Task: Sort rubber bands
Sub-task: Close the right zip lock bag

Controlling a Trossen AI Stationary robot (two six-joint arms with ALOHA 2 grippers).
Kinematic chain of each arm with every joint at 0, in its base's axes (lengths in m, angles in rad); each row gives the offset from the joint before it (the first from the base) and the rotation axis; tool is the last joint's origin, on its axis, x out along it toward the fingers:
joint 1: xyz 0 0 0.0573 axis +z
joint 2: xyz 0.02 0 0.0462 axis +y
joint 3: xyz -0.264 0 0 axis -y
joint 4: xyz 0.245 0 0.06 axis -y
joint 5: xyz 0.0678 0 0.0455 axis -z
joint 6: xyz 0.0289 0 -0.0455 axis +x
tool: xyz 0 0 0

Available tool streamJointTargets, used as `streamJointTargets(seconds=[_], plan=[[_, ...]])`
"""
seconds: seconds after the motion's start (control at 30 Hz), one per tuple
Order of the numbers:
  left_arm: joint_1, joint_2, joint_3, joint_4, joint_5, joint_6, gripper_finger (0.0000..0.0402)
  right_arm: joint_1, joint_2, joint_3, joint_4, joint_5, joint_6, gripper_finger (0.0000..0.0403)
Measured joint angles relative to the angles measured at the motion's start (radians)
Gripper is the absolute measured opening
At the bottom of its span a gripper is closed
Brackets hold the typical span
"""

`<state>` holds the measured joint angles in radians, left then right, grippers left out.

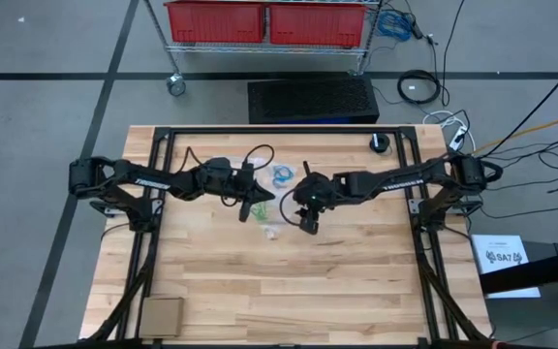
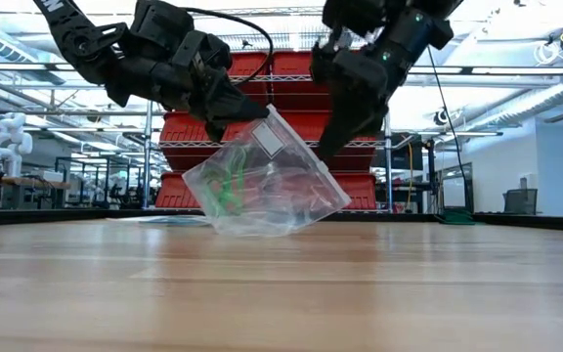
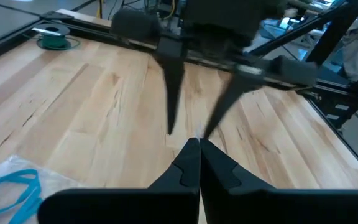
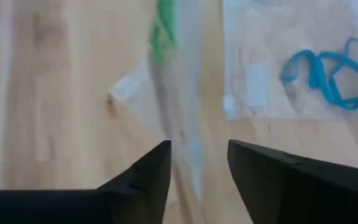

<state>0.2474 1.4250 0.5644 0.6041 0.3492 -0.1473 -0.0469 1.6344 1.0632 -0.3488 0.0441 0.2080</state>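
A clear plastic bag (image 2: 262, 186) with green rubber bands (image 2: 225, 191) and darker ones inside stands tilted at the table's middle, its lower edge on the wood. My left gripper (image 1: 251, 201) is shut on its top. My right gripper (image 2: 328, 147) is open just right of it; in the right wrist view the bag's film (image 4: 180, 140) passes edge-on between the right gripper (image 4: 199, 163) fingers. A second clear bag with blue rubber bands (image 4: 328, 70) lies flat toward the far edge (image 1: 281, 176). In the left wrist view the left gripper (image 3: 199, 149) hides the held bag. My left gripper pinches the bag's upper corner (image 2: 250, 115) between its two shut fingers, coming slanting down from the table's left. The bag hangs tilted below the fingers, with its bottom edge (image 2: 252, 231) resting on the table. My right gripper: I cannot tell whether its fingers touch the film between them.
A black frame rail (image 1: 260, 130) runs around the table top. A dark round spool (image 1: 381, 143) sits near the far right corner, green in the left wrist view (image 3: 55, 40). A cardboard piece (image 1: 163, 315) lies at the near left corner. A small clear part of the held bag shows below the grippers.
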Motion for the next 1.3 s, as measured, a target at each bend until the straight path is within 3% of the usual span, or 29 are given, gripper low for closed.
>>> streamJointTargets(seconds=[0.3,0.5,0.67,1.03,1.17,1.3], plan=[[0.008,0.000,0.000,0.019,0.001,0.002,0.0000,-0.006,0.000,-0.039,0.064,-0.001,-0.029,0.0011],[0.023,-0.001,0.000,0.017,0.001,-0.001,0.0000,-0.013,0.005,-0.039,0.062,-0.040,-0.031,0.0029],[0.036,-0.002,0.000,0.012,0.006,-0.001,0.0000,-0.013,0.013,-0.037,0.020,-0.040,-0.030,0.0006],[0.047,-0.002,-0.001,0.009,0.009,-0.002,0.0000,-0.013,0.013,-0.036,-0.119,-0.044,0.029,0.0010],[0.045,-0.002,-0.001,-0.028,0.006,-0.001,0.0000,-0.013,0.009,-0.036,-0.149,-0.045,0.064,0.0037],[0.033,0.012,-0.001,-0.090,-0.014,0.008,0.0011,-0.012,0.002,-0.041,-0.160,-0.052,0.120,0.0090]])
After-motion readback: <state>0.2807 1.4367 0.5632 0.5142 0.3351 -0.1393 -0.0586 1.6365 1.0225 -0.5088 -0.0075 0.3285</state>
